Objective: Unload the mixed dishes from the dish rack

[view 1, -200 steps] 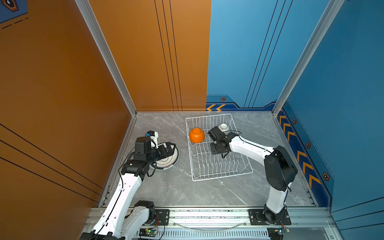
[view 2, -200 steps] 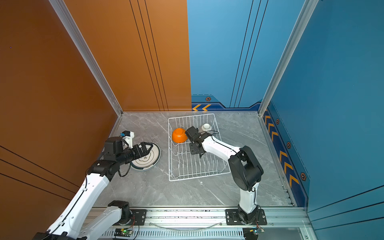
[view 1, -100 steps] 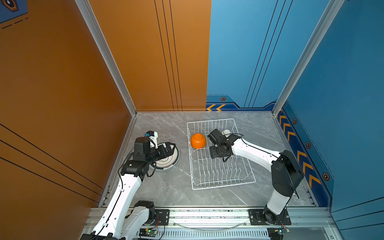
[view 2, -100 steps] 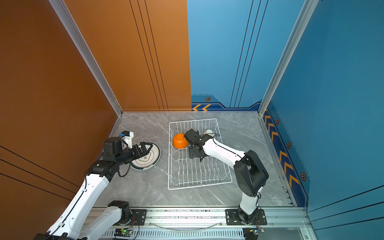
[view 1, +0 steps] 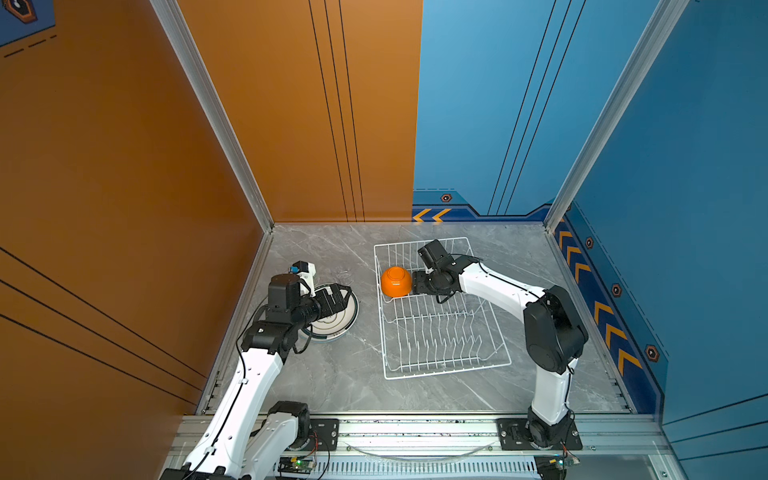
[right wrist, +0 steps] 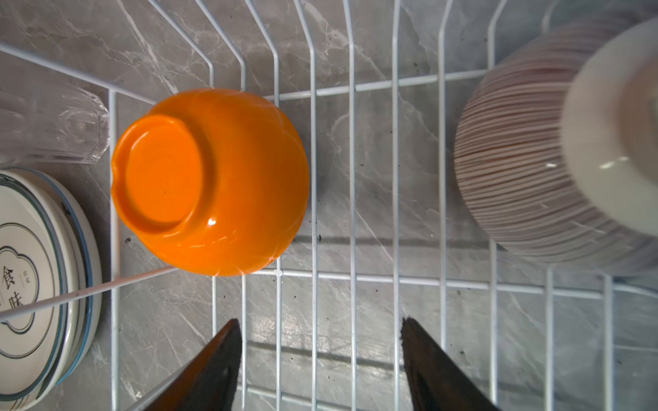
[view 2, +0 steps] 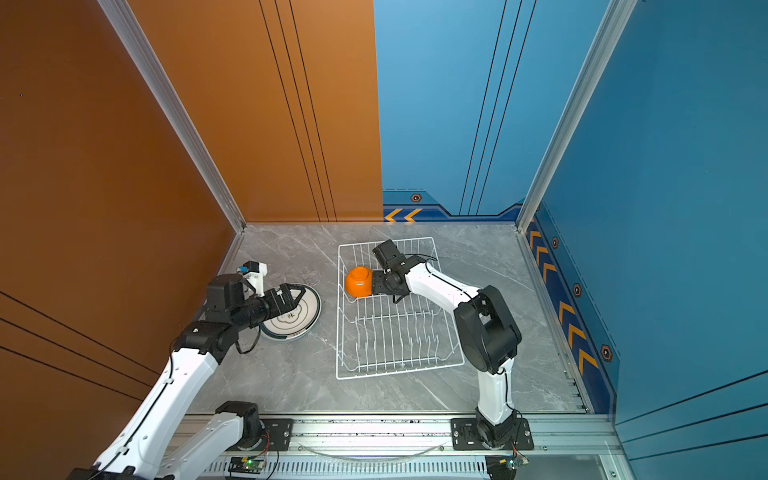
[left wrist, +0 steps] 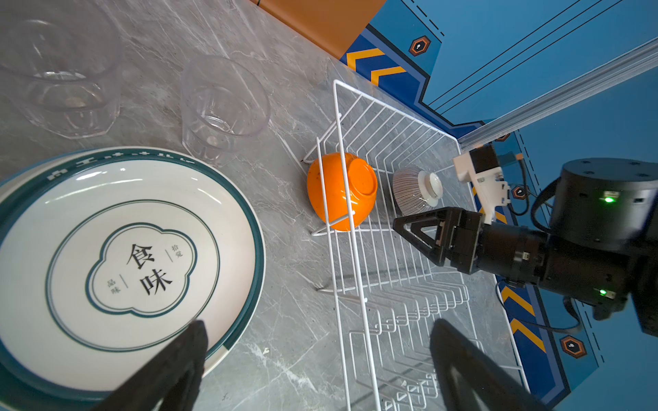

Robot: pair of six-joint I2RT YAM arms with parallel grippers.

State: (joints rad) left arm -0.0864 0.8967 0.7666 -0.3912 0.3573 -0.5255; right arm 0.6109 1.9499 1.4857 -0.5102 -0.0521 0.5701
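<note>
One orange bowl — upturned, glossy

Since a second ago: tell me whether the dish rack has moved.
Yes. The dish rack has slid away from the back wall's chevron strip, toward the front rail.

Read the dish rack as thin wire under a smooth white coating. The orange bowl is smooth and glossy; you cannot tell ceramic from plastic. The striped bowl has fine brown lines on its wall and a glossy white foot. The 2 glasses are clear and smooth. The plates show a glossy white glaze. The table looks like grey marble, smooth, with low sheen. The right gripper has matt black jaws.
</note>
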